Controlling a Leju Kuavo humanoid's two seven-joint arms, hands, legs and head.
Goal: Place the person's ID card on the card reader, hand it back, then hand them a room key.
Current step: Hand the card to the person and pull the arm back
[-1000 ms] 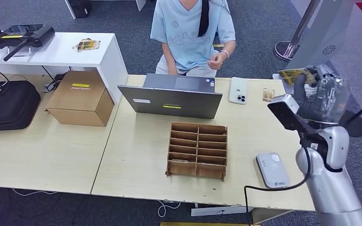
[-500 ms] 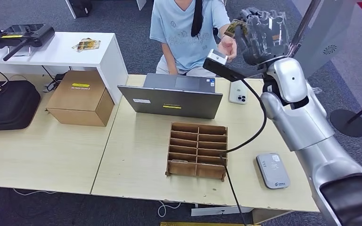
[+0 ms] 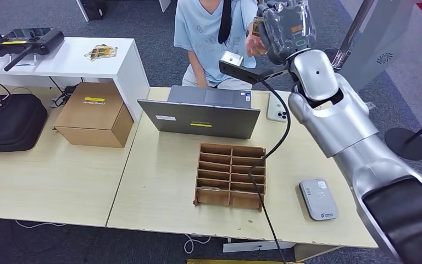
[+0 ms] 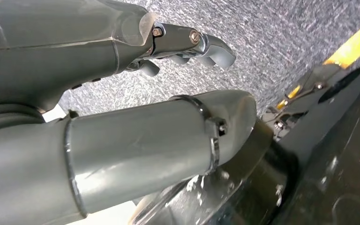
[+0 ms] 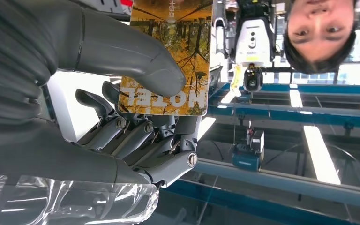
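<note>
Thumb (image 5: 136, 65) of the right hand (image 3: 286, 25) presses a key card (image 5: 171, 56), printed HOTEL, against the fingers (image 5: 136, 136) behind it, so the hand is grasping the card by its lower part while most of the face stands free; from the head view the arm is raised well above the desk's far edge, the hand level with the person's hand (image 3: 253, 45) and seemingly just beside it, though whether they touch I cannot tell; by my reading this is the last step, the handover of the room key; to do it well, hold the card steady with its free end toward the person, keep the pinch firm until their fingers have it, then ease the thumb off rather than pull away; a slack pinch risks a drop behind the laptop (image 3: 199, 116); the left hand (image 4: 187, 44) hangs over grey carpet, its fingers extended with nothing seen in them; on the desk (image 3: 159, 192), the card reader (image 3: 318, 199) sits near the right front corner, with a wooden organiser (image 3: 231, 176) at mid-desk and a phone (image 3: 275, 113) by the far edge.
</note>
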